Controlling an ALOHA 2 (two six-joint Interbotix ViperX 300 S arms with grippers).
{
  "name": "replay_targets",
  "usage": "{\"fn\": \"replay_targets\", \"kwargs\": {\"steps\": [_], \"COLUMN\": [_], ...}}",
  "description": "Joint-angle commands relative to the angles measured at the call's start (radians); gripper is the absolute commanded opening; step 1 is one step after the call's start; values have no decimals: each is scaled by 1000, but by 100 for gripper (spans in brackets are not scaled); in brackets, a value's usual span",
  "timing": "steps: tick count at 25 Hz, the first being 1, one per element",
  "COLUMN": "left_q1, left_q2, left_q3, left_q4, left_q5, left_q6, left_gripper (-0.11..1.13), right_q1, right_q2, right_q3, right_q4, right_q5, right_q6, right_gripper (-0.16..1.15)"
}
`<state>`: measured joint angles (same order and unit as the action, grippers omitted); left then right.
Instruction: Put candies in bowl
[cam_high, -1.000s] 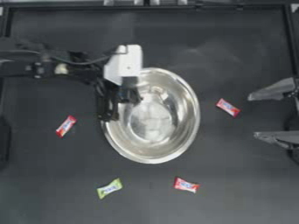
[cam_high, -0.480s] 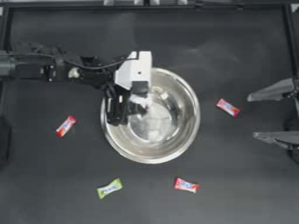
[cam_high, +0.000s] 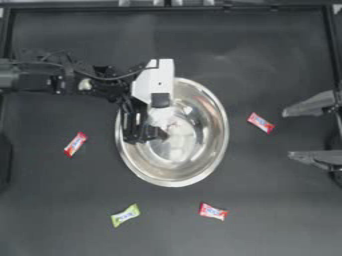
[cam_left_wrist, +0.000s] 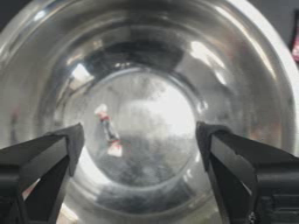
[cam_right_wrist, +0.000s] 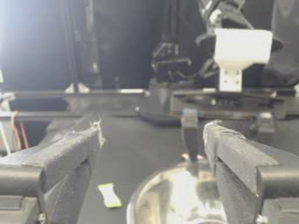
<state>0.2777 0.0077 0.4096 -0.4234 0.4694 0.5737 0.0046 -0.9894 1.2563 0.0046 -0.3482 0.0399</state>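
Hanging over the bowl's (cam_high: 200, 165) left half, the left claw (cam_high: 141, 131) gapes wide, a small candy (cam_left_wrist: 109, 131) lying inside. Four candies dot the tabletop (cam_high: 267, 50); the right claw (cam_high: 314, 131) waits open at right.

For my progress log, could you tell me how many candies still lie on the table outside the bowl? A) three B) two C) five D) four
D: four candies lie on the table around the bowl: a red one at the left, a red one at the right, a red one below, and the yellow-green one.
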Motion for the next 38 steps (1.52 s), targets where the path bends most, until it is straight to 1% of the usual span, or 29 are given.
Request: {"fn": "replay_targets", "kwargs": {"steps": [1, 4, 9, 16, 19, 22, 23, 25, 26, 28, 31, 33, 35, 38], "left_q1": [0, 0, -3, -29, -51, -57, -58, -58, -58, -58, -63, -69, -69, -71], "left_q2": [-176, -288, -476, -724, -776, -793, -795, -796, -798, -804, -813, -821, -830, -845], "left_q3": [35, 104, 253, 463, 529, 557, 560, 566, 571, 580, 594, 601, 609, 626], "left_q4": [0, 0, -2, -3, -5, -5, -6, -6, -5, -6, -15, -23, -25, -25], "left_q5": [-26, -61, -138, -321, -373, -391, -391, -391, -394, -396, -402, -413, -413, -414], "left_q6": [2, 0, -6, -8, -18, -40, -43, -49, -51, -54, -60, -63, -66, -72], "left_gripper": [103, 103, 103, 102, 102, 102, 102, 102, 102, 102, 102, 102, 102, 102], "right_q1": [0, 0, -2, -31, -37, -48, -58, -104, -143, -238, -387, -460, -505, -535], "right_q2": [5, 3, 3, 3, -11, -46, -57, -67, -67, -64, -54, -34, -6, 72], "right_q3": [-12, -12, -12, -23, -23, -28, -35, -64, -86, -135, -198, -229, -247, -276], "right_q4": [5, 5, 11, 20, 21, 31, 46, 101, 129, 158, 169, 161, 158, 155], "right_q5": [-3, -2, 2, 78, 92, 137, 169, 276, 344, 494, 726, 841, 905, 989], "right_q6": [-2, -2, -3, -3, -2, -2, -2, -2, -2, -3, -3, -3, -5, 6], "right_gripper": [99, 99, 99, 99, 99, 99, 99, 99, 99, 99, 99, 99, 99, 99]}}
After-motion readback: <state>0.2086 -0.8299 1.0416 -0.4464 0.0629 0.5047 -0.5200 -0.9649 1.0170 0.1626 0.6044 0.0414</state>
